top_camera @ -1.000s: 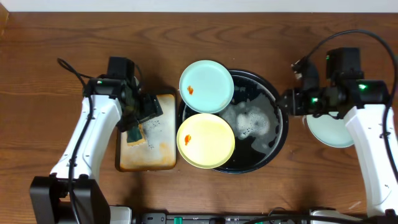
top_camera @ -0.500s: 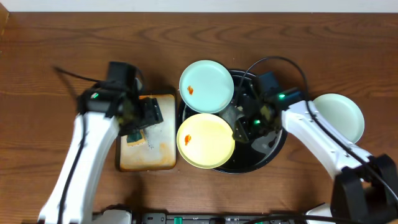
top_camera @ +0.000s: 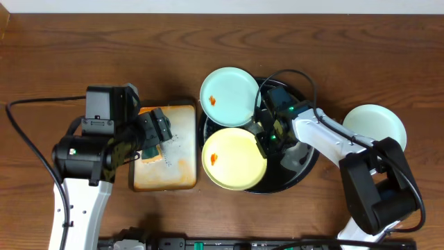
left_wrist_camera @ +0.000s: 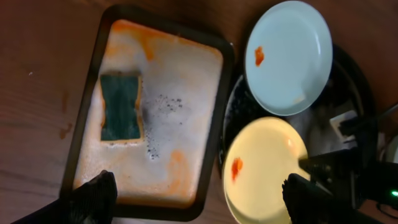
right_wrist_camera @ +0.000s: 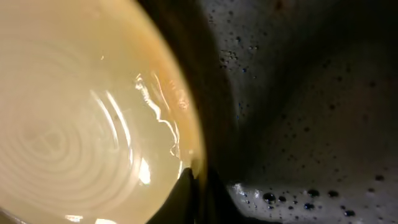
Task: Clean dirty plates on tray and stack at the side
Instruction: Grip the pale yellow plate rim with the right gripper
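The black tray (top_camera: 297, 172) holds soapy water and two dirty plates. A mint-blue plate (top_camera: 229, 96) with an orange smear leans on its far left rim. The pale yellow plate (top_camera: 232, 158) with a smear lies at its near left. My right gripper (top_camera: 266, 141) is shut on the yellow plate's right rim; the right wrist view shows the rim (right_wrist_camera: 186, 124) pinched between the fingers (right_wrist_camera: 200, 182). Another mint-blue plate (top_camera: 374, 128) lies on the table to the right. My left gripper (top_camera: 154, 132) hangs open and empty above the orange-stained pan.
The rectangular orange-stained pan (top_camera: 182, 170) sits left of the tray with a green sponge (left_wrist_camera: 120, 107) lying in it. The left wrist view also shows the pan (left_wrist_camera: 180, 81), both tray plates and the open fingers (left_wrist_camera: 199, 200). Cables trail by both arms.
My right arm has swung from the table's right side into the tray and closed on the yellow plate's rim, nudging the plate slightly right. The left arm has lifted and drawn back a little.
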Controlling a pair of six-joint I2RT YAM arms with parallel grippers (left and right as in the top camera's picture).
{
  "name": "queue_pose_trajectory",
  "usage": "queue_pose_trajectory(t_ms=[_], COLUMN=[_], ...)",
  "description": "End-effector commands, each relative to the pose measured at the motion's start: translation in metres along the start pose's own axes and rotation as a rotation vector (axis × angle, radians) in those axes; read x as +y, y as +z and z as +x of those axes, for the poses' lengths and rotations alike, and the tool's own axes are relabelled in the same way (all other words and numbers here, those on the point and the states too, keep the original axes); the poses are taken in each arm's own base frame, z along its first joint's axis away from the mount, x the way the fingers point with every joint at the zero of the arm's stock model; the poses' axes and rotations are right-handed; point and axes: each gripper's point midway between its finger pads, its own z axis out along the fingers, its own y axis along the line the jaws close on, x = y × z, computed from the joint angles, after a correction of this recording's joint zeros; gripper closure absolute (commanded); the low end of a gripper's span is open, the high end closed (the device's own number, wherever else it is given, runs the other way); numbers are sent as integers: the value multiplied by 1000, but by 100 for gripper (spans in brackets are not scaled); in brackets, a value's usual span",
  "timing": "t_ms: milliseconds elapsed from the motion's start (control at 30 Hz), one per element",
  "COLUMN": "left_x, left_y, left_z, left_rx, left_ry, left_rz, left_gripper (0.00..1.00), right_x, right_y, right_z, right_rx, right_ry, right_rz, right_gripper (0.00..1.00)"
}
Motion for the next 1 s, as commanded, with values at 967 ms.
queue_pose_trajectory(t_ms=[967], left_x=[34], left_y=[78], left_z=[47], left_rx=[333], left_ry=[-36], left_rz=[-165], left_gripper=[29], right_x=[-99], right_y=[-79], right_z=[2], right_rx=[-132], right_ry=[150], right_rz=[521], right_gripper=[82])
